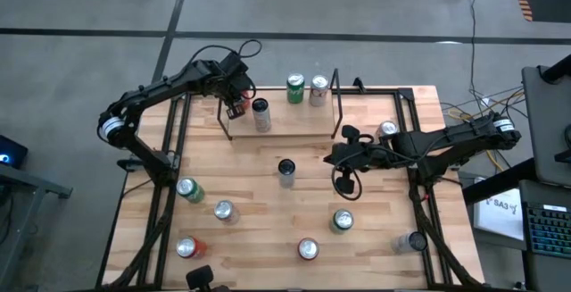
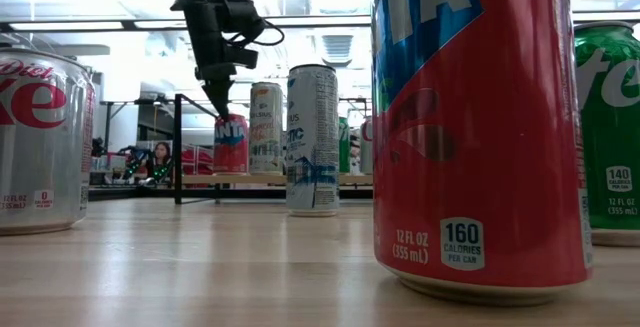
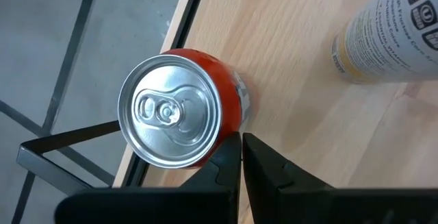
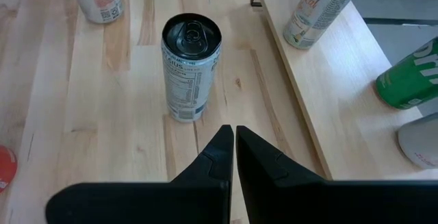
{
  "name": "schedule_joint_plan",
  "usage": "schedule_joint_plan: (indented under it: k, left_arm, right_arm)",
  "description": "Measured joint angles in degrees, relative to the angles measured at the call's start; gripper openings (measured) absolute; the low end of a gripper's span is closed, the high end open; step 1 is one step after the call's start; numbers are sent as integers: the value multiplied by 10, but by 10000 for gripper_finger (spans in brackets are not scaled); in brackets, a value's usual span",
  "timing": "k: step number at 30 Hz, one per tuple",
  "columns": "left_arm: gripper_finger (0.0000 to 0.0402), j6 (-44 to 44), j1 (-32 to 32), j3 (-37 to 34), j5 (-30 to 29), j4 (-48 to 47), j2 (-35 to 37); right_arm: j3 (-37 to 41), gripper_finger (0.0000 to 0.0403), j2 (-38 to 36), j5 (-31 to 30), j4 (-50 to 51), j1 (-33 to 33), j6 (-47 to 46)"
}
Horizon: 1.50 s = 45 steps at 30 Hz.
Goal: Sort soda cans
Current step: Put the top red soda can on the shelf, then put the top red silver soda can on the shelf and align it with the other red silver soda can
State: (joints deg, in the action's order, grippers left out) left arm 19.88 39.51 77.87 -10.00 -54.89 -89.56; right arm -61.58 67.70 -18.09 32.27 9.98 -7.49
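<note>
Cans are sitting scattered over the table [image 1: 268, 194], several on the raised shelf [image 1: 285, 120]. Left gripper [image 1: 239, 104], fingers pinched together and empty, is hovering over a red can [image 3: 179, 109] at the shelf's edge. Right gripper [image 1: 335, 158], likewise clenched, is facing the slim black-topped can [image 4: 191, 66]; it is needing to spread wide and centre before descending.

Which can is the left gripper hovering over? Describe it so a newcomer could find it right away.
Start at the raised wooden shelf along the table's far edge. At its left end, by the black frame post, stands a red can with a silver top, directly under the shut left gripper. Its shelf neighbour is a taller, slim, pale can; this one is short and red.
</note>
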Motion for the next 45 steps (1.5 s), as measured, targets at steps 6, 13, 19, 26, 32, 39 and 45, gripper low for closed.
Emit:
schedule_joint_plan:
  k: [6, 13, 19, 26, 32, 39, 45]
  left_arm:
    - [0, -47, -16, 0, 0, -1, 23]
    - [0, -138, -65, 10, 0, 11, 93]
    - [0, -193, -125, 1, 0, 32, 153]
    - [0, -209, -207, -60, 0, 168, 203]
    - [0, -209, -273, -145, 0, 295, 253]
    - [0, -199, -365, -255, -1, 494, 304]
    - [0, -169, -431, -323, -1, 630, 316]
  right_arm:
    - [0, 9, 0, 0, 0, 0, 0]
    - [0, 9, 0, 0, 0, 0, -15]
    - [0, 9, 0, 0, -1, 0, -22]
    - [0, 9, 0, 0, -35, 0, -21]
    - [-18, 9, 0, 0, -62, -2, -20]
    - [-62, 9, 0, 0, -65, -2, -65]
    - [-86, 9, 0, 6, -21, -2, -166]
